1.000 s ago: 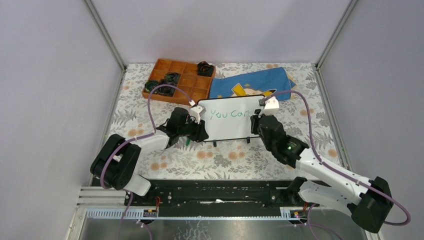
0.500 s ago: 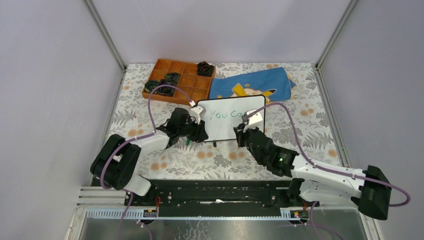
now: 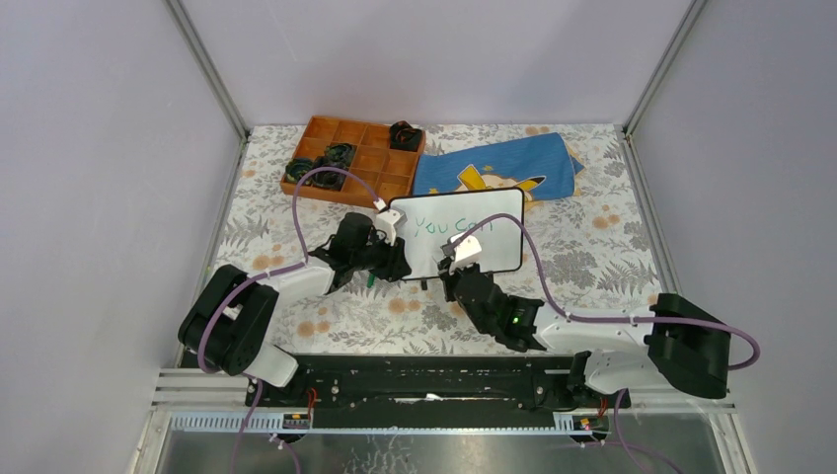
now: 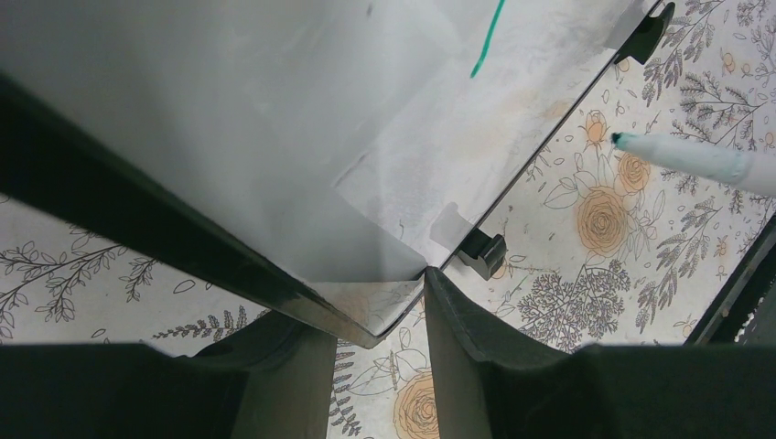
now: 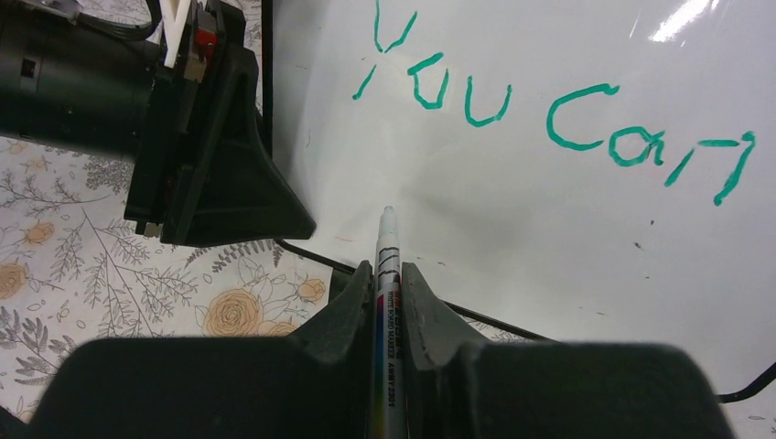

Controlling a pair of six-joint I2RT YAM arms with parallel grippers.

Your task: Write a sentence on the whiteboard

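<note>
The whiteboard (image 3: 489, 237) stands tilted at the table's middle, and it fills the right wrist view (image 5: 549, 229). Green words "You can" (image 5: 549, 119) run along its top in one line. My left gripper (image 3: 397, 261) is shut on the board's lower left corner. In the left wrist view that corner (image 4: 384, 293) sits between the fingers (image 4: 476, 357). My right gripper (image 5: 388, 273) is shut on a white marker (image 5: 387, 240). The marker's tip points at the blank lower left part of the board, below "You". The marker (image 4: 695, 157) also shows in the left wrist view.
An orange compartment tray (image 3: 367, 163) with black parts stands at the back left. A blue cloth with yellow print (image 3: 498, 163) lies behind the board. One of the board's black feet (image 4: 482, 251) rests on the floral tablecloth (image 3: 592, 237). Grey walls close in both sides.
My right arm has swung left from the board's right edge to its lower left, carrying the marker. The left gripper and the board have stayed put.
</note>
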